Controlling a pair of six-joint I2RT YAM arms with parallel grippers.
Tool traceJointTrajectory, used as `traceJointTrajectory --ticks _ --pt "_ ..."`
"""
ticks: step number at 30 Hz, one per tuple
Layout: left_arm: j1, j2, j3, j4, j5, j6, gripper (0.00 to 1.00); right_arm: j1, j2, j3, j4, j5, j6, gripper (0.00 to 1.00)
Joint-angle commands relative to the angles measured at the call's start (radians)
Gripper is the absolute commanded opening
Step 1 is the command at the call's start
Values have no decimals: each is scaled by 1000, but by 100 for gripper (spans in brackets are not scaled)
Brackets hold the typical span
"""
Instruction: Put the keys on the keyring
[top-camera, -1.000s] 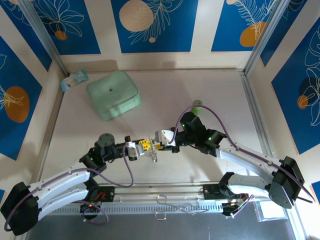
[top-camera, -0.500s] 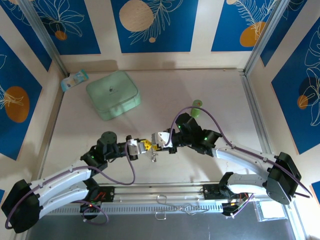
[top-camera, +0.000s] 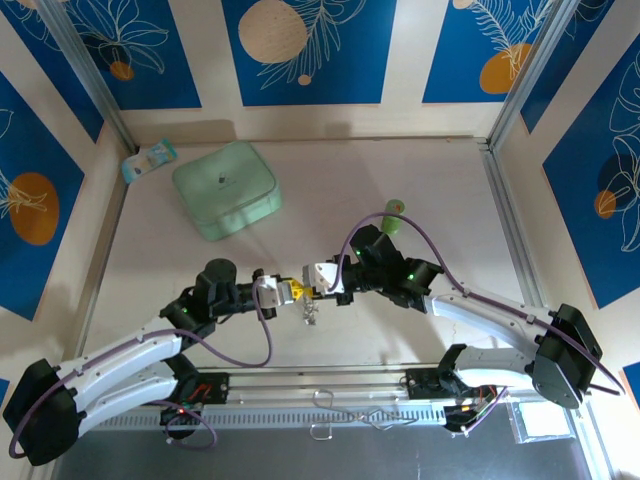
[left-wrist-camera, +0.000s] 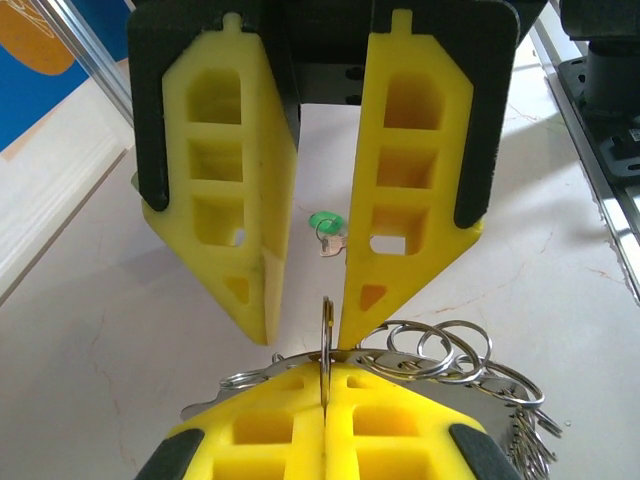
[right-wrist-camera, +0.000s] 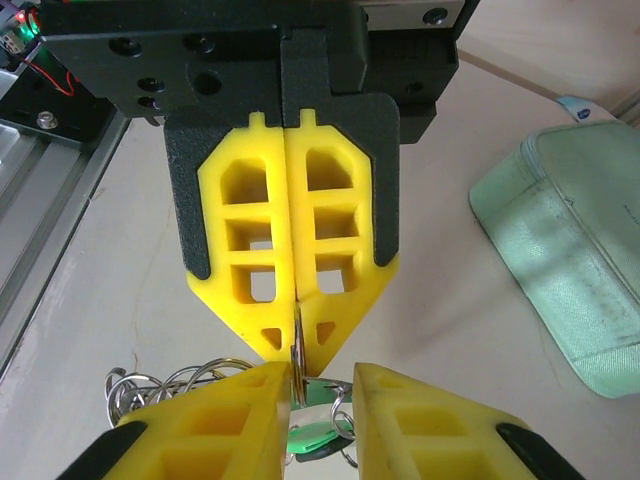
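Your left hand (left-wrist-camera: 326, 385) is clenched on the keyring (left-wrist-camera: 430, 350), your right hand (right-wrist-camera: 322, 378) at 12 o'clock half-parted, nipping nothing, nothing visibly threaded yet.

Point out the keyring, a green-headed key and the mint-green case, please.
keyring (left-wrist-camera: 505, 385), left wrist view, on its bunched silvery rings.
green-headed key (left-wrist-camera: 322, 220), left wrist view, on its green head.
mint-green case (top-camera: 226, 189), top external view, on its lid.

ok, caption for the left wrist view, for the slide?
Left claw shut on the keyring, facing the right claw with jaws parted; a green key shows through the gap.
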Motion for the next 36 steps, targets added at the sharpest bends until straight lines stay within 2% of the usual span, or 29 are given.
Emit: traceJointTrajectory --ticks 1,5,11,12,13,15,18,23,29,36 --pt "-9 0 43 -10 22 7 0 10 -9 28 -31 4 -19 24" --pt "-10 0 45 -13 22 6 0 13 -1 30 -37 3 -21 19" --pt "-11 2 49 -33 4 -4 0 12 -3 26 -40 -9 -19 0" --pt "-10 1 48 -30 -1 -11 0 8 -5 23 -39 -18 -15 0" --pt "-10 -2 45 -18 -9 -25 5 1 -7 18 -34 -32 -8 0" --pt "-10 -15 18 39 -22 -65 24 -23 -19 0 -12 -80 21 0" --pt "-10 -42 -41 148 -18 -118 37 -75 -43 -31 38 -181 72 0" --pt "-4 -67 -101 276 23 -211 43 -129 -57 -59 76 -294 120 0" --pt "8 -50 -169 537 64 -364 45 -156 -57 -79 120 -376 154 0" --pt "10 30 -169 636 140 -432 44 -168 -61 -89 147 -452 174 0"
